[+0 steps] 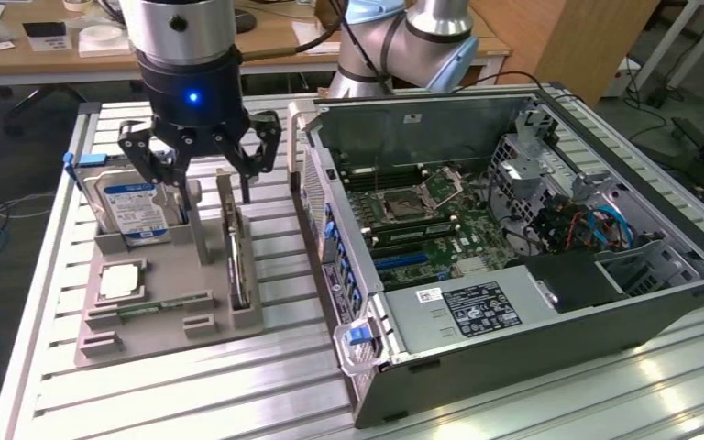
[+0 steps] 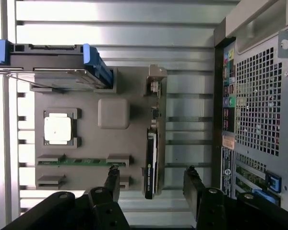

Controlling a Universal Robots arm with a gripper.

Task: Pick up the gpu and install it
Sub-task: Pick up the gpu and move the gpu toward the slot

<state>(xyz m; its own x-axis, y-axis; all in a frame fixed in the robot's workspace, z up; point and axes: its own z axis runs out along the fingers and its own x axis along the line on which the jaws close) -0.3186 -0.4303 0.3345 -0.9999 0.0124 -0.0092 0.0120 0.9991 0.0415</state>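
Observation:
The gpu (image 1: 237,266) is a thin dark card standing on edge in a slot of the grey holder tray (image 1: 169,335), on the side nearest the computer case. My gripper (image 1: 205,179) hangs above the tray, open, with nothing between its fingers. In the wrist view the gpu (image 2: 151,160) runs lengthwise between my two black fingers (image 2: 112,179), with its silver bracket end (image 2: 156,79) farther off. The gripper (image 2: 152,179) straddles the card's dark labelled end without touching it.
The same tray (image 2: 86,143) holds an upright hard drive (image 1: 132,211) with a blue-white label, a square processor (image 1: 120,280) and a green memory stick (image 2: 81,162). The open computer case (image 1: 511,229) lies beside the tray on the slatted aluminium table (image 1: 144,403), motherboard exposed.

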